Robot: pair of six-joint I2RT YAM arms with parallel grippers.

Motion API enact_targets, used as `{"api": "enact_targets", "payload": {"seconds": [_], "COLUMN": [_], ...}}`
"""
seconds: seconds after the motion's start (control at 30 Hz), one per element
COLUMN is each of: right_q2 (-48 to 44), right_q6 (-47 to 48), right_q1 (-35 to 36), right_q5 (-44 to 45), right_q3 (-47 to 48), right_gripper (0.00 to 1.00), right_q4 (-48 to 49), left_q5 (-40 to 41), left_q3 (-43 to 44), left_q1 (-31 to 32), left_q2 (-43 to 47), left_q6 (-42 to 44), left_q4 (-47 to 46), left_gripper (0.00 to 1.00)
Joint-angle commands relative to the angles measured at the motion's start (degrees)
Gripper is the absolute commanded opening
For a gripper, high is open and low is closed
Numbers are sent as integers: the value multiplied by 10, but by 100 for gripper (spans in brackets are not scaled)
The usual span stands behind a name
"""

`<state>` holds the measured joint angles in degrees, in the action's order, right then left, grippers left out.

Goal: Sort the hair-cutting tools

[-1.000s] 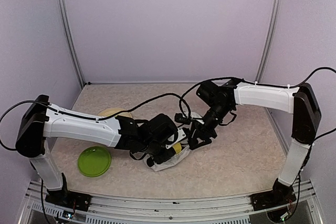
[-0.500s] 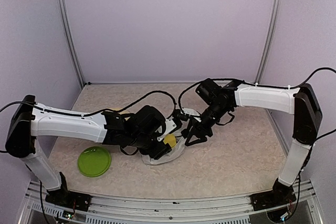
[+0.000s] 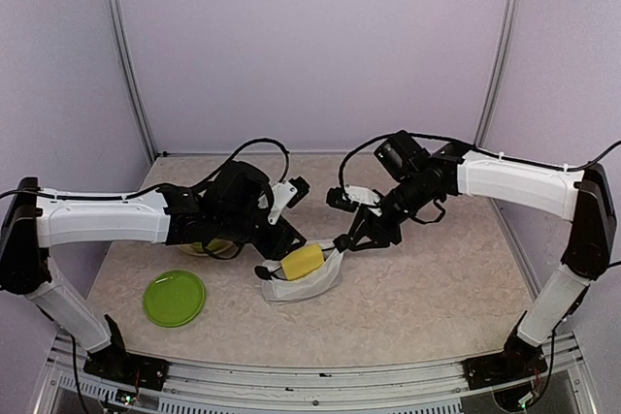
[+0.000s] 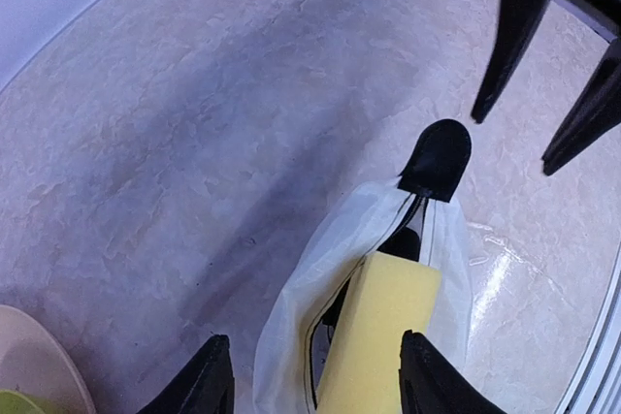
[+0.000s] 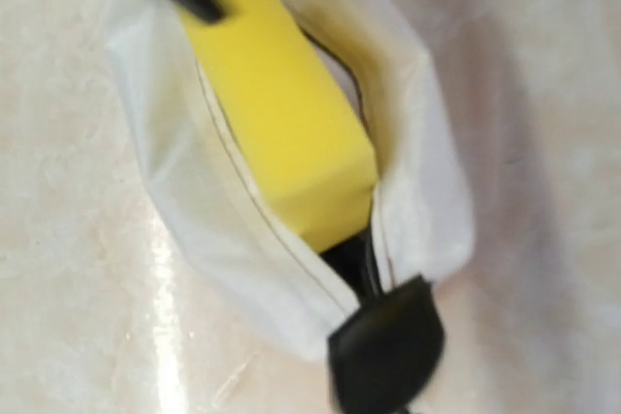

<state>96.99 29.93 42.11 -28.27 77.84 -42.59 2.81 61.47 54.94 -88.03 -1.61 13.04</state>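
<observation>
A white zip pouch (image 3: 309, 286) lies open on the table with a yellow foam block (image 3: 303, 262) sticking out of its mouth. Under the block, dark shapes (image 4: 406, 242) show inside the pouch; I cannot tell which hair-cutting tools they are. My left gripper (image 3: 276, 261) hovers open over the pouch (image 4: 291, 336), one finger on either side of the block (image 4: 378, 336) and not pressing it. My right gripper (image 4: 514, 141) hangs open just beyond the pouch's black end tab (image 4: 439, 157), which the right wrist view shows blurred (image 5: 383, 346). Its own fingers are out of that view.
A green plate (image 3: 175, 298) lies at the front left. A pale bowl (image 4: 29, 356) sits partly hidden under my left forearm. Aluminium posts and lilac walls close the back and sides.
My left gripper has drawn back to the left and let go of the yellow block, which now rests in the pouch mouth. My right gripper has shifted slightly back, away from me, and stays beside the pouch's end tab.
</observation>
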Motion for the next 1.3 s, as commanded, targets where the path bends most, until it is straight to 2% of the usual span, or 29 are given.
{"api": "enact_targets", "payload": {"seconds": [0.0,0.27,0.6,0.73,0.9,0.93,1.0,1.07,1.27], "right_q2": [-66,-33,22,26,25,26,28,21,-31], "right_q6": [71,132,172,191,211,212,208,203,207], "right_q1": [19,87,137,147,162,164,167,168,170], "right_q5": [30,113,173,210,247,250,257,272,283], "right_q3": [-35,-67,-72,-99,-133,-134,-135,-139,-173], "right_gripper": [35,31,32,34,31,27,9,1,0], "right_q4": [46,110,149,181,227,229,238,259,319], "left_q5": [-90,-155,-160,-168,-180,-182,-190,-199,-229], "left_q3": [-2,17,9,8,9,9,14,17,35], "left_q1": [-33,-53,-54,-60,-67,-68,-69,-69,-68], "left_q2": [-14,-40,-54,-66,-81,-84,-93,-103,-133], "left_q6": [-7,1,4,5,5,5,5,3,-1], "left_q4": [-33,-9,8,10,5,4,3,0,3], "left_gripper": [56,60,60,54,44,42,37,33,15]}}
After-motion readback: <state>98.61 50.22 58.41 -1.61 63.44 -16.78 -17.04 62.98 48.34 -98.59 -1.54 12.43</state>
